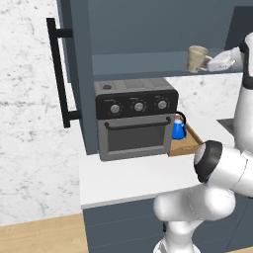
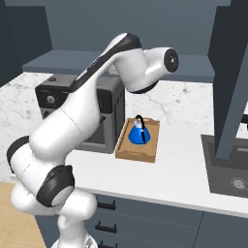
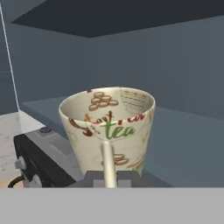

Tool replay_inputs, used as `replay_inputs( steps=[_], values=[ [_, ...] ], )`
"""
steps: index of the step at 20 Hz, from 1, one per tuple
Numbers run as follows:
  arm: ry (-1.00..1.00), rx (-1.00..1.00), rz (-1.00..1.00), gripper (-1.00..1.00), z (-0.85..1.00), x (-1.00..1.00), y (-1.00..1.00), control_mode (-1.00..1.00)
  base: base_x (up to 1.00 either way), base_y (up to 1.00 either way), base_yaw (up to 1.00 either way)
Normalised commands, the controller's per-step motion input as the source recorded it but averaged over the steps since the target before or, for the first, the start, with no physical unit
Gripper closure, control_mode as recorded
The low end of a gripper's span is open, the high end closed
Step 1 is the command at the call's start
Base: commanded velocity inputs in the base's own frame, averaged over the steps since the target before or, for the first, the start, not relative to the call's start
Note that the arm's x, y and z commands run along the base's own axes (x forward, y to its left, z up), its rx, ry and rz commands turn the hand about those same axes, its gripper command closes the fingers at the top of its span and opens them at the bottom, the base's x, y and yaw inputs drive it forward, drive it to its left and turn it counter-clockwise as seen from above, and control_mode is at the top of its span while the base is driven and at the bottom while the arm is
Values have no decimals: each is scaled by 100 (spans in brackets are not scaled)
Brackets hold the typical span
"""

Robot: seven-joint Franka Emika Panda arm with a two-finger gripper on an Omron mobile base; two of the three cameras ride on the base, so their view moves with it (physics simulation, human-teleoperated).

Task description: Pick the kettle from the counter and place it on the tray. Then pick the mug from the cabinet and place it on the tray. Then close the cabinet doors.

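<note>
Up at the open dark slate-blue wall cabinet (image 1: 148,29), the small beige ceramic mug (image 1: 197,58) with printed "tea" lettering is seen gripped by the two-finger gripper (image 1: 210,63), jaws clamped on the mug's loop handle. Mug is held upright, just above and in front of the cabinet's inner shelf (image 1: 148,64); contact with the shelf cannot be told. From the hand view the mug (image 3: 108,129) is seen close up, handle facing the camera and pinched between the dark finger tips (image 3: 110,178), cabinet interior behind it.

Below, on the white flat countertop (image 1: 138,178), the black-and-grey toaster oven (image 1: 134,118) is seen under the cabinet. Just beside the oven's right side, the shallow light-brown wooden tray (image 2: 127,152) is laid flat on the counter. The small bright blue kettle (image 2: 138,132) with thin black arched handle is seated upright inside the tray, toward its far end. From the left base view the kettle (image 1: 178,129) is partly hidden behind the oven's edge.

One slate-blue cabinet door (image 1: 74,74) with long vertical black bar handle (image 1: 58,74) is swung open at left. A second door panel (image 2: 232,82) is hung open at right, above a dark sink (image 2: 227,172).
</note>
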Motion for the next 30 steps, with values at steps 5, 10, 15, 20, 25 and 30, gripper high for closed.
replay_inputs(
  steps=[5, 10, 15, 20, 25, 30],
  values=[
    [-1, 0, 0, 100, 0, -99, 0, -100, 0, 0, 0],
    [2, -1, 0, 100, -4, -50, 0, -100, 0, 0, 0],
    [0, 0, 0, 100, 0, 0, 0, -100, 0, 0, 0],
    [0, 0, 0, 100, 0, 0, 0, -100, 0, 0, 0],
    [0, 0, 0, 100, -4, -1, 0, -100, 0, 0, 0],
    [5, 0, 0, 100, -32, -17, 0, -100, 0, 0, 0]
  ],
)
